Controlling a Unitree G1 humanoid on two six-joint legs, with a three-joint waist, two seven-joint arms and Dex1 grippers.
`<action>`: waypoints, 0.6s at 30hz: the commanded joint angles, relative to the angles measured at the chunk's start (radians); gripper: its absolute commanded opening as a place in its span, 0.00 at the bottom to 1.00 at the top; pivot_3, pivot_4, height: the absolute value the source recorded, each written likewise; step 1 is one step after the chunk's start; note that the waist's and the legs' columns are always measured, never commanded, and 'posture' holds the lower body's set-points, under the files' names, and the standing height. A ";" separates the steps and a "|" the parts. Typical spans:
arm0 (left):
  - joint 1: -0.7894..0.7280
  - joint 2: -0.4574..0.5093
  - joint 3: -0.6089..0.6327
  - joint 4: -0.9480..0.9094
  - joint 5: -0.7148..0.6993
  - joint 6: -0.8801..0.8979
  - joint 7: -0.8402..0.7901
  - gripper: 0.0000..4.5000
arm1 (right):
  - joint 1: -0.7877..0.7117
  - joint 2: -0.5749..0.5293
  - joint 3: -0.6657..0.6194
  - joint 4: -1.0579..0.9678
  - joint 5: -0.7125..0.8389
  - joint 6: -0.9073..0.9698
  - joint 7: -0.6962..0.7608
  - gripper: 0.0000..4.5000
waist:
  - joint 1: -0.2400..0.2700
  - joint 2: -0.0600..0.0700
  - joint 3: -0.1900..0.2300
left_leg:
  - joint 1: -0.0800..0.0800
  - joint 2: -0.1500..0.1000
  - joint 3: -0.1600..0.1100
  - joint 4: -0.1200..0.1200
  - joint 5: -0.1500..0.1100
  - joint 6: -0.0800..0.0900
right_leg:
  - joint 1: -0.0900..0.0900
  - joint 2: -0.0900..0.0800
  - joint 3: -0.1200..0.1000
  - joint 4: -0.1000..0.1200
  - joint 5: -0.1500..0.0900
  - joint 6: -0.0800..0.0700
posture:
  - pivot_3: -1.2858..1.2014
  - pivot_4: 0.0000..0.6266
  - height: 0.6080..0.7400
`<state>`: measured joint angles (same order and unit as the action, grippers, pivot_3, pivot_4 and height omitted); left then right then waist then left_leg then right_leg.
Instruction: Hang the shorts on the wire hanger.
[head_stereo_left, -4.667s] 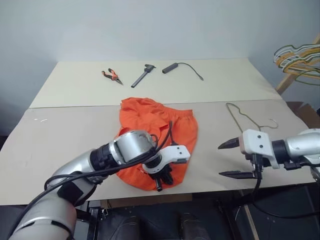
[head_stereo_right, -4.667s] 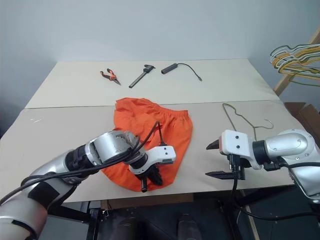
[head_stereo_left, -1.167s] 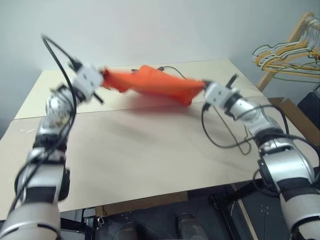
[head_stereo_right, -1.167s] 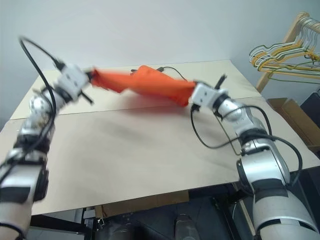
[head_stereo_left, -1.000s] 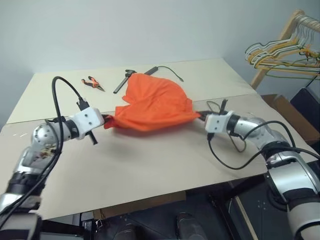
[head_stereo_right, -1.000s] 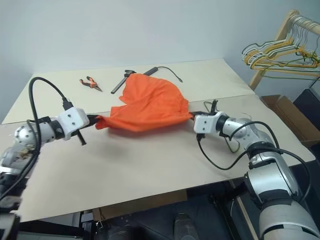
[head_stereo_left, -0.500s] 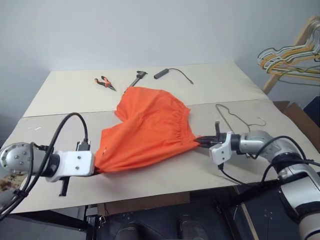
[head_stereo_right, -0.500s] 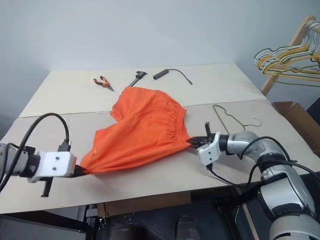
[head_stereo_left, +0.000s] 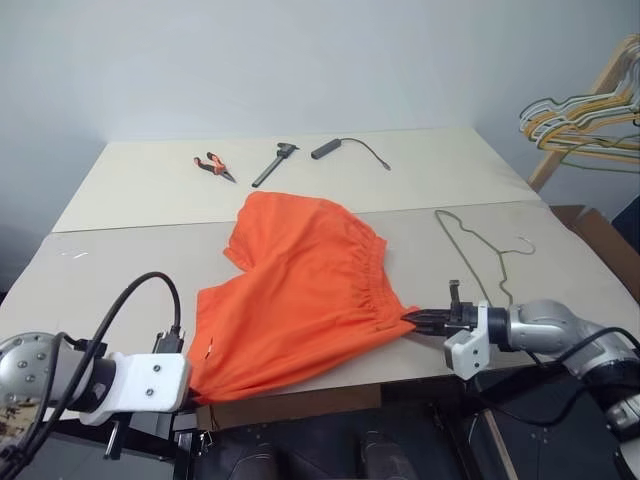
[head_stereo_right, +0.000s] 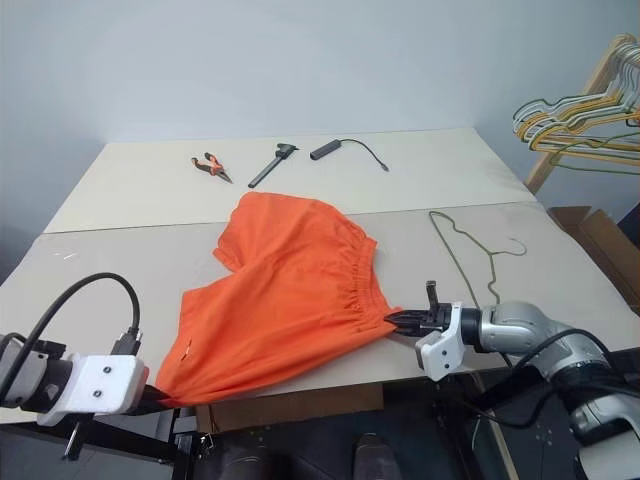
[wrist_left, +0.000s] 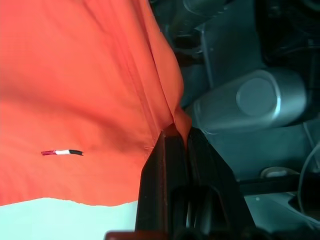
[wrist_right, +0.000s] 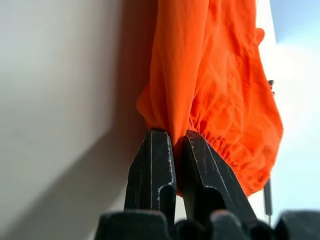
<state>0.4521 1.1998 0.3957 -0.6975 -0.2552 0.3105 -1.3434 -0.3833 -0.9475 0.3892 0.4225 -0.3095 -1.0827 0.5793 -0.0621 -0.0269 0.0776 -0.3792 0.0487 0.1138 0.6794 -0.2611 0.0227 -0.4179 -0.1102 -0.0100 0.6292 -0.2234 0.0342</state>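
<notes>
In the left eye view, the shorts (head_stereo_left: 300, 300) lie spread on the bench (head_stereo_left: 120, 260) in the middle of the frame, reaching from the seam between the two boards down to the front edge at the lower left. The gathered waistband runs along the right side of the cloth. The left gripper (head_stereo_left: 192, 392) is at the lower left of the frame, at the front edge of the bench, and its jaws are pressed together on the lower left corner of the shorts. The right gripper (head_stereo_left: 420, 320) is at the lower right of the frame, and its jaws pinch the right corner of the shorts near the waistband. The wire hanger (head_stereo_left: 480, 250) lies flat on the bench in the right part of the frame, apart from the shorts, with its hook toward the right. At the top of the bench, well apart from the shorts, there are pliers (head_stereo_left: 214, 165), a dark tool (head_stereo_left: 272, 163) and a black cable (head_stereo_left: 350, 150). A bundle of coloured hangers (head_stereo_left: 585, 120) hangs on a wooden rack at the upper right. In the left wrist view, the two black fingers (wrist_left: 165, 165) are closed on a fold of the orange cloth, and a small striped mark (wrist_left: 62, 152) shows on the cloth. In the right wrist view, the fingers (wrist_right: 155, 170) squeeze a bunched edge of the shorts beside the gathered waistband, just above the bench surface.
</notes>
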 joint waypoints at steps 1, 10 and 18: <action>0.015 -0.008 0.036 -0.024 0.010 0.004 -0.012 0.00 | 0.048 -0.040 -0.048 -0.114 0.075 0.063 0.038 0.00 | 0.003 0.000 0.000 | 0.001 0.000 0.000 0.000 0.000 0.000 | 0.001 0.000 0.000 0.000 -0.002 -0.002 | 0.51 0.16 1.00; 0.046 -0.012 0.062 0.007 0.011 -0.059 -0.090 0.35 | 0.194 -0.142 -0.085 -0.320 0.262 0.219 0.183 0.45 | 0.023 -0.001 0.010 | 0.010 0.001 0.000 0.000 -0.003 0.000 | 0.010 0.001 0.000 0.000 -0.006 -0.003 | 0.51 0.17 1.00; -0.129 -0.031 0.112 0.135 -0.163 -0.032 -0.126 0.93 | 0.362 -0.283 -0.265 -0.459 0.611 0.553 0.302 1.00 | 0.040 -0.001 0.012 | 0.011 0.002 -0.001 0.000 -0.004 0.000 | 0.011 0.000 -0.001 -0.001 -0.009 0.001 | 0.51 0.17 1.00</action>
<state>0.3764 1.1770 0.4857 -0.5851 -0.3545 0.2649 -1.4931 -0.0180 -1.2060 0.2085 0.0007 0.1914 -0.6433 0.8708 -0.0223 -0.0281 0.0897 -0.3684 0.0508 0.1126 0.6797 -0.2646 0.0228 -0.4072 -0.1097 -0.0110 0.6287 -0.2330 0.0355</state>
